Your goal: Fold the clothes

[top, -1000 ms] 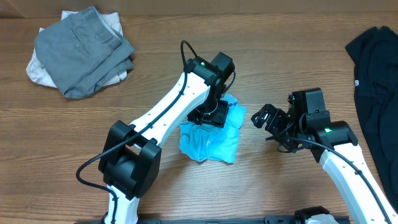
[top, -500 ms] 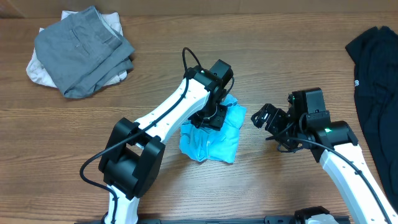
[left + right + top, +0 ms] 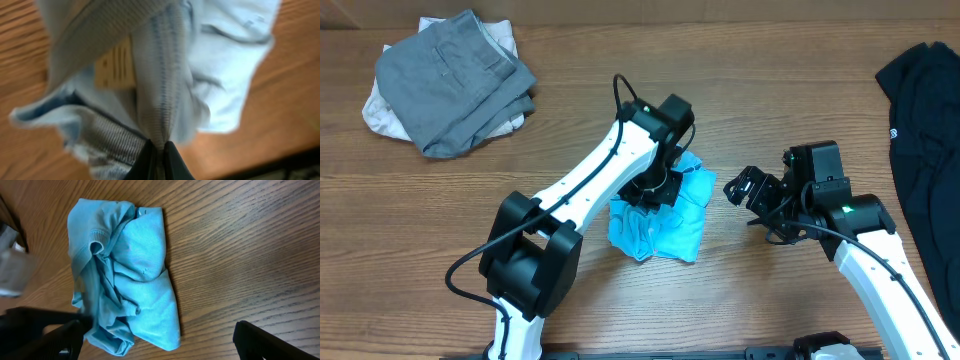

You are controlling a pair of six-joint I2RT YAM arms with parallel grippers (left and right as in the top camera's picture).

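The clothes in hand are a crumpled light blue T-shirt (image 3: pixel 670 228) at the table's middle. My left gripper (image 3: pixel 654 190) is held above the table at its upper left part. In the left wrist view the left gripper (image 3: pixel 159 149) is shut on the shirt's ribbed collar (image 3: pixel 161 85), beside a yellowish label (image 3: pixel 115 67). My right gripper (image 3: pixel 741 188) hovers just right of the shirt, open and holding nothing. From the right wrist view the T-shirt (image 3: pixel 142 265) lies bunched on the wood, with the right gripper (image 3: pixel 157 327) spread wide just beside it.
A grey garment (image 3: pixel 450 75) lies folded on an off-white one (image 3: pixel 378 112) at the back left. A black garment (image 3: pixel 925 130) spreads along the right edge. The wooden table (image 3: pixel 800 90) shows bare between them.
My left gripper has closed on the T-shirt's collar, and the fabric beside it has bunched a little. The right arm has not moved.
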